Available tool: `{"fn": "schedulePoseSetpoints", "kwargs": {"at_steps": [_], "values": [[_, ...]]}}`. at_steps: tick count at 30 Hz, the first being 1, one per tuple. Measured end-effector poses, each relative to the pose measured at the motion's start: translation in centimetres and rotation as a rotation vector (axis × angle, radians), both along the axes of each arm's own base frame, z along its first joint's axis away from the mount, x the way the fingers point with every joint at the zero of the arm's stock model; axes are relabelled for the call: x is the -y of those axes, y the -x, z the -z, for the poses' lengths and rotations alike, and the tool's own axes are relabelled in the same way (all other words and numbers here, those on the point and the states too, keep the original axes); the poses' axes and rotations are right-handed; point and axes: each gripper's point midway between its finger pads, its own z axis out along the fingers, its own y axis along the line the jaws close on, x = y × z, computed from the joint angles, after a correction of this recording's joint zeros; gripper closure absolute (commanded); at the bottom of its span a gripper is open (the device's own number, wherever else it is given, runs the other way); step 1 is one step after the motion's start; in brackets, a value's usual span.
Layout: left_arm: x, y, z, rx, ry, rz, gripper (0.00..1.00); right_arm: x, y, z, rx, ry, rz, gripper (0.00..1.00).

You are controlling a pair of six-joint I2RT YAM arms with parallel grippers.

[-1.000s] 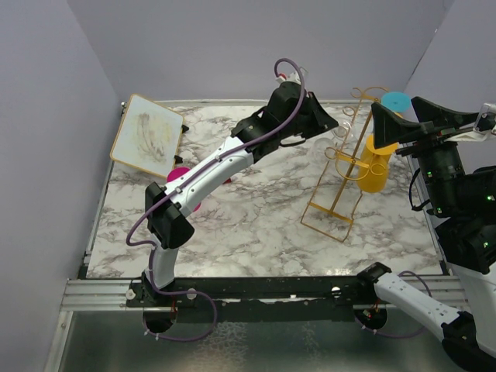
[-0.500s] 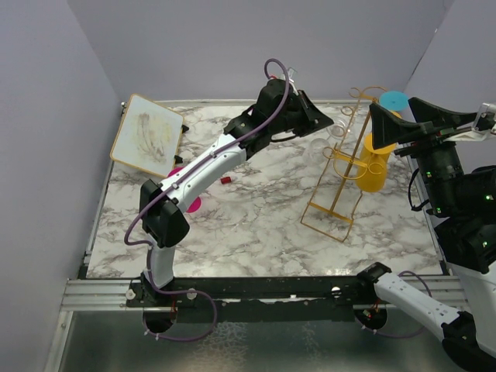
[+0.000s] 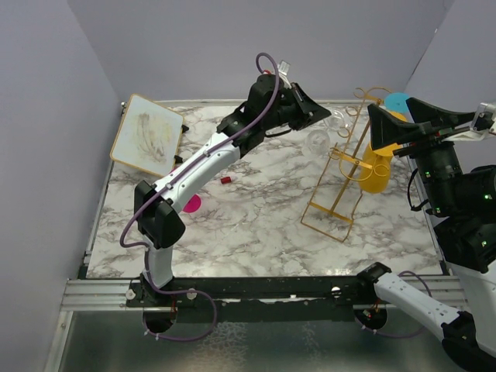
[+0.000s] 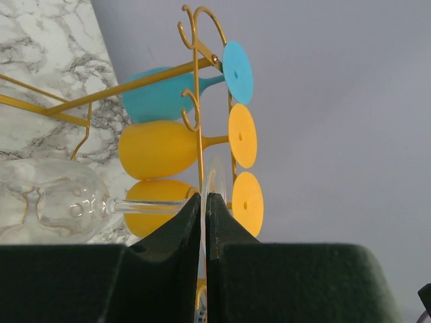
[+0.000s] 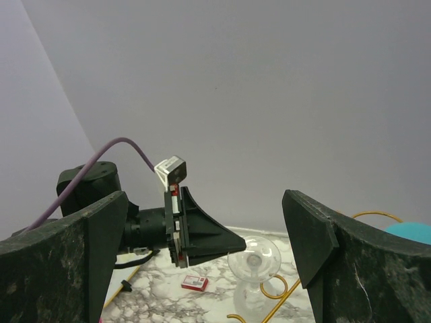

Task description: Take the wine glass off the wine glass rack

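The gold wire wine glass rack (image 3: 342, 184) stands slanted at the right of the marble table. My left gripper (image 3: 328, 117) is shut on the round foot of a clear wine glass (image 3: 318, 140), which it holds sideways just left of the rack's top. In the left wrist view the foot (image 4: 214, 176) is pinched between the closed jaws, with the stem and bowl (image 4: 57, 205) reaching left in front of the rack (image 4: 196, 101). My right gripper (image 3: 391, 104) is open and empty, raised beside the rack's right side. Its own view shows the clear glass (image 5: 254, 257) ahead.
Two yellow glasses (image 4: 158, 148) and a blue glass (image 4: 161, 101) hang on the rack. A framed white board (image 3: 147, 133) lies at the back left. A pink disc (image 3: 191, 204) and a small red item (image 3: 225, 180) lie on the table (image 3: 256, 225).
My left arm has drawn back and up to the left with the clear glass, carrying it away from the rack's hooks. The right arm has hardly moved.
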Motion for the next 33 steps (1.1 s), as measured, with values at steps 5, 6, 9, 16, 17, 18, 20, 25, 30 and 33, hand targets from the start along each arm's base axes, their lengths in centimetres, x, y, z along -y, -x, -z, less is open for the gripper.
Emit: {"fn": "schedulePoseSetpoints", "kwargs": {"at_steps": [5,6,9,16,17,18,20,25,30,33], "values": [[-0.7,-0.5,-0.5,0.007,0.011,-0.016,1.0,0.0,0.0,0.0,-0.002,-0.003,-0.002,0.0],[-0.9,-0.6,-0.4,0.006,0.011,-0.019,1.0,0.0,0.0,0.0,-0.001,-0.003,-0.003,0.01],[-1.3,-1.0,-0.2,0.005,0.006,-0.029,1.0,-0.1,-0.1,0.1,-0.003,-0.001,-0.003,0.01],[-5.3,-0.5,0.3,0.057,-0.053,-0.062,1.0,-1.6,-0.9,0.8,-0.025,0.032,-0.053,0.0],[-6.6,-0.3,0.2,0.074,-0.062,-0.076,1.0,-2.1,-1.2,1.1,-0.034,0.042,-0.067,0.01],[-8.0,-0.1,-0.1,0.095,-0.067,-0.093,1.0,-2.6,-1.4,1.4,-0.045,0.054,-0.085,0.01],[-10.3,0.2,-1.1,0.154,-0.075,-0.12,1.0,-4.0,-2.0,2.1,-0.065,0.079,-0.138,0.0],[-15.8,2.2,-5.5,0.393,-0.096,-0.201,1.0,-9.2,-3.9,4.5,-0.155,0.136,-0.338,0.0],[-18.4,5.9,-10.1,0.633,-0.072,-0.219,1.0,-15.5,-5.8,7.9,-0.313,0.149,-0.61,0.12],[-19.0,7.1,-11.1,0.724,-0.063,-0.214,1.0,-18.4,-6.0,9.7,-0.419,0.143,-0.77,0.19]]}}
